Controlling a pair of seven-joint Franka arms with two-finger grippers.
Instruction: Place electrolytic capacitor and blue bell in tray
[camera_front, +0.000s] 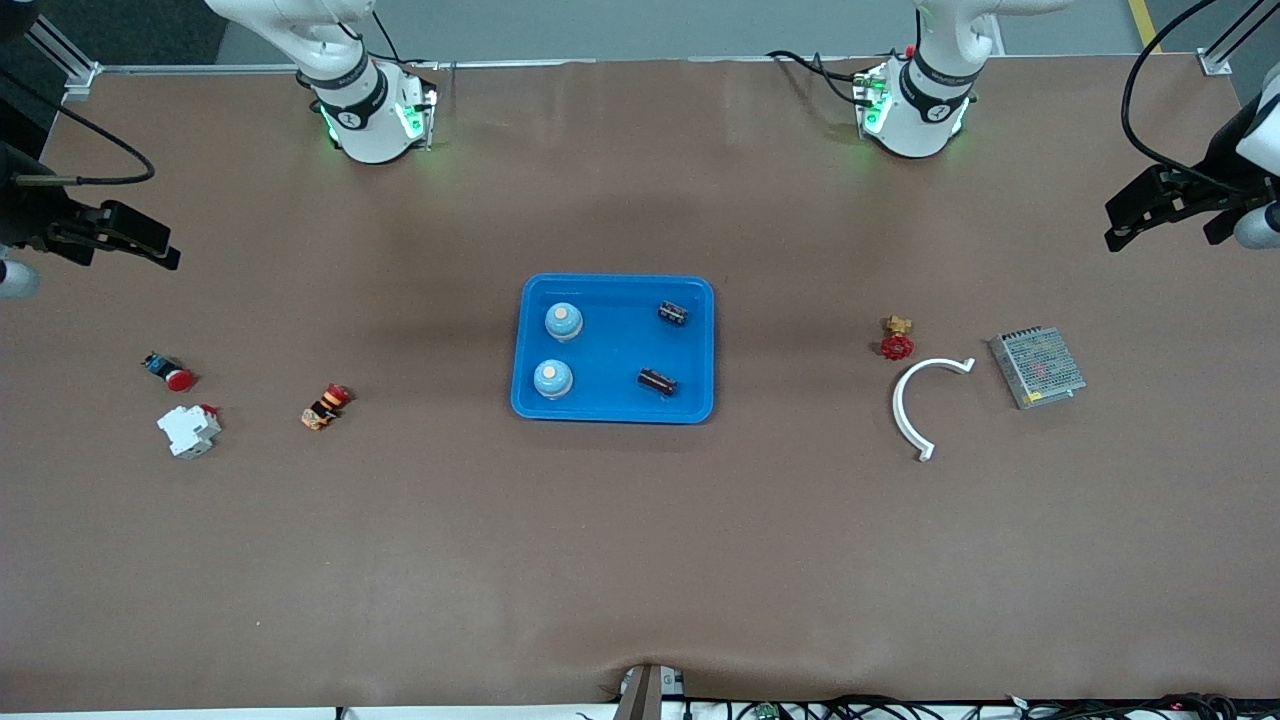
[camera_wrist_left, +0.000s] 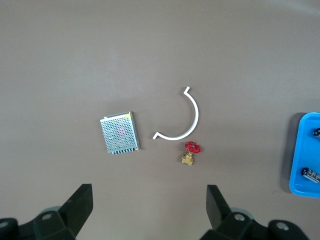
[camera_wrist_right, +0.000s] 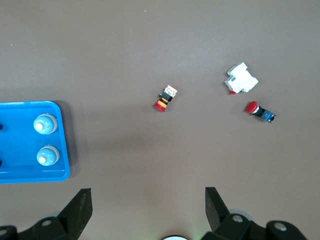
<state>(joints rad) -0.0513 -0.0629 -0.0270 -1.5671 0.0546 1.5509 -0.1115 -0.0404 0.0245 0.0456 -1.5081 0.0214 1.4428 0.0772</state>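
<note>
Sitting mid-tabletop, the blue tray (camera_front: 613, 408) holds two blue bells (camera_front: 563, 321) and two dark capacitors (camera_front: 657, 381). Left gripper (camera_front: 1150, 205) and right gripper (camera_front: 120, 235) wait at their tabletop ends, jaws open and empty, well apart from the tray.

Two white arms are showing black joint bands and green lights glowing at their bases. Black cables are trailing from both bases and looping toward the wrists. The left gripper (camera_front: 1135, 215) and right gripper (camera_front: 150, 245) are black and blocky, each with angular black fingers (camera_wrist_left: 80, 202) that are tapering to flat tips, and round screw heads are showing on their mounts.
</note>
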